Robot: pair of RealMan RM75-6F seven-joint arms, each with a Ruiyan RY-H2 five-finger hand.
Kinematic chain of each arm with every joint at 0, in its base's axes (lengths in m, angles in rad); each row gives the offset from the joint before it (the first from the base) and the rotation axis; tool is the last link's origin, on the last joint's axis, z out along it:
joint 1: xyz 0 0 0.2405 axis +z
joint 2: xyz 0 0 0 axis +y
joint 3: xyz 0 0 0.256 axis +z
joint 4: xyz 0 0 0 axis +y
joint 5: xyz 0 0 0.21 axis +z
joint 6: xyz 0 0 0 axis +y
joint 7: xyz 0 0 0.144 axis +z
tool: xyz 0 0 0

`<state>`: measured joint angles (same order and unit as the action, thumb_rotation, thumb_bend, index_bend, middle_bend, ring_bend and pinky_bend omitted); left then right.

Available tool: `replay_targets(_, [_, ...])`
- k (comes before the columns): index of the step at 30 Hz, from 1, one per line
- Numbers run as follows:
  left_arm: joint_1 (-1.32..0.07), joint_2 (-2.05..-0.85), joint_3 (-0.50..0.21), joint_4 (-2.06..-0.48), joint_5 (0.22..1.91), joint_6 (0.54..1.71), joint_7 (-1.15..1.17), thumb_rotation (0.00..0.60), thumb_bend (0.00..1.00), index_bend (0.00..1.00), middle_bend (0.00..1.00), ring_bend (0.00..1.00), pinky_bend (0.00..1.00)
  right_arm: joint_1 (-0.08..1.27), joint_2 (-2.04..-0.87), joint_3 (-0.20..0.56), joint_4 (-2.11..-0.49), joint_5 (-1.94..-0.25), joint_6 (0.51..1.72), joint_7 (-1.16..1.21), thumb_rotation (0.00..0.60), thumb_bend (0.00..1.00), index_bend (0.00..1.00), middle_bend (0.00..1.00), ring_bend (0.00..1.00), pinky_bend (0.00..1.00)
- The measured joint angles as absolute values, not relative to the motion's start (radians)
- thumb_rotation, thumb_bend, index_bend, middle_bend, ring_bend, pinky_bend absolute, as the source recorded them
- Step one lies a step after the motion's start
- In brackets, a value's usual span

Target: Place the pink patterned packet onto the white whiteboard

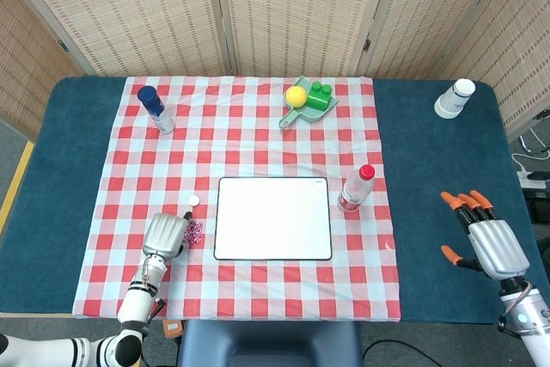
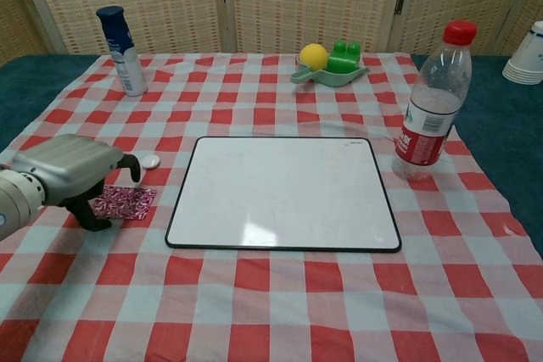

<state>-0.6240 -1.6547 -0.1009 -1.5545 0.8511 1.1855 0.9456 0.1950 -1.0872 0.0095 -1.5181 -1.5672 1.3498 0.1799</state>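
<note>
Head view
Left robot hand (image 1: 166, 235): poised over the checked cloth (image 1: 258, 294) at the left edge of the whiteboard (image 1: 273, 218); whether its fingers touch the packet cannot be told from here.
Pink patterned packet (image 1: 195, 231): lies on the cloth between the left robot hand and the whiteboard, off the board.
Right robot hand (image 1: 481, 235): over the blue bench (image 1: 438, 212) well right of the cloth, orange-tipped fingers spread, holding nothing.
Water bottle (image 1: 355, 187): upright just beside the whiteboard's right edge.
Green tray (image 1: 305, 109): at the far side of the cloth, carrying a yellow ball (image 1: 296, 95) and a green block (image 1: 320, 96).
Spray can (image 1: 155, 108): upright at the far left of the cloth.
Paper cups (image 1: 454, 98): stacked at the far right corner of the bench.

Chest view
Left robot hand (image 2: 68, 175): dark fingers curled downward around the left end of the pink patterned packet (image 2: 125, 202); whether they pinch it cannot be told.
Pink patterned packet: flat on the cloth, just left of the whiteboard (image 2: 284, 193), apart from its black rim.
White cap (image 2: 150, 160): small, on the cloth just beyond the packet.
Water bottle (image 2: 433, 103): red-capped, standing right of the board.
</note>
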Motion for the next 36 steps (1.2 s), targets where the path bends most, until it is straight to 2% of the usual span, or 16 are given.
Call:
replay_targets(6, [-0.638, -1.654, -0.106, -1.542, 0.814, 1.167, 0.947, 0.6, 0.24, 0.31, 1.0, 1.0, 1.0, 0.196, -1.087, 0.011, -1.515, -1.564, 1.347, 0.185, 0.6, 0.21, 0.04, 0.14, 0.03, 0.07])
replay_targets(16, [-0.65, -1.64, -0.104, -1.57, 0.808, 1.186, 0.951, 0.6, 0.25, 0.42, 1.0, 1.0, 1.0, 0.195, -1.086, 0.012, -1.514, -1.564, 1.351, 0.189, 0.6, 0.21, 0.04, 0.14, 0.03, 0.07])
replay_targets(28, [-0.701, -1.621, -0.136, -1.67, 0.792, 1.206, 1.003, 0.6, 0.24, 0.4, 1.0, 1.0, 1.0, 0.195, -1.086, 0.012, -1.514, -1.567, 1.352, 0.192, 0.6, 0.21, 0.04, 0.14, 0.03, 0.07])
replay_targets(36, [-0.808, -1.694, -0.201, -1.662, 0.714, 1.195, 1.093, 0.6, 0.25, 0.39, 1.0, 1.0, 1.0, 0.193, -1.081, 0.01, -1.515, -1.573, 1.357, 0.203, 0.6, 0.21, 0.04, 0.14, 0.03, 0.07])
